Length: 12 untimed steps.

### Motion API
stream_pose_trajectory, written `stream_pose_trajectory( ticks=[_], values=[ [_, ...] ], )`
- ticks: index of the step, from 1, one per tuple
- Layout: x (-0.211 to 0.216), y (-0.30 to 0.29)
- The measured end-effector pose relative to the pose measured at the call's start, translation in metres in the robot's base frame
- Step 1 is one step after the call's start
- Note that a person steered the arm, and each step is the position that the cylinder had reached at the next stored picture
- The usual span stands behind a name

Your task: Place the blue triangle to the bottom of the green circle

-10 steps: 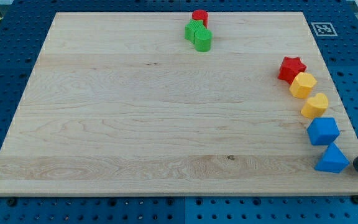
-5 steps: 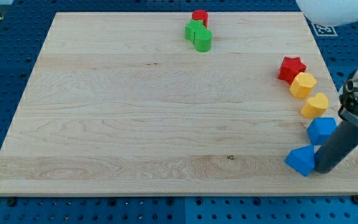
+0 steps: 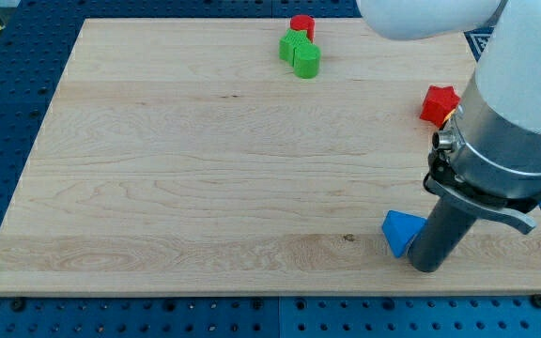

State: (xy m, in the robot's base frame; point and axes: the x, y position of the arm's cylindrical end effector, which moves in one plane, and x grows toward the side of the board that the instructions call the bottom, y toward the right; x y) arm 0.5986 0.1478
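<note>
The blue triangle point(image 3: 399, 231) lies near the board's bottom right. My tip point(image 3: 426, 267) touches its right side, just right of and below it. The green circle point(image 3: 307, 60) stands at the view's top centre, far from the triangle, touching another green block point(image 3: 292, 43) to its upper left. The arm's body covers the board's right side.
A red cylinder point(image 3: 301, 25) stands at the top edge just above the green blocks. A red star point(image 3: 438, 103) shows at the right, partly hidden by the arm. The wooden board point(image 3: 177, 169) rests on a blue pegboard; other right-side blocks are hidden behind the arm.
My tip has moved left along the bottom, pushing the blue triangle leftward away from the right edge. The arm now covers the yellow blocks and the blue cube.
</note>
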Motion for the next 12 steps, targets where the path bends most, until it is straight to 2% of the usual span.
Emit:
stream_pose_trajectory(
  ticks=[1, 3, 8, 9, 12],
  values=[
    [-0.003, -0.01],
    [-0.052, -0.029],
    [-0.26, -0.073],
    [-0.29, -0.075],
    [-0.29, -0.083]
  ],
)
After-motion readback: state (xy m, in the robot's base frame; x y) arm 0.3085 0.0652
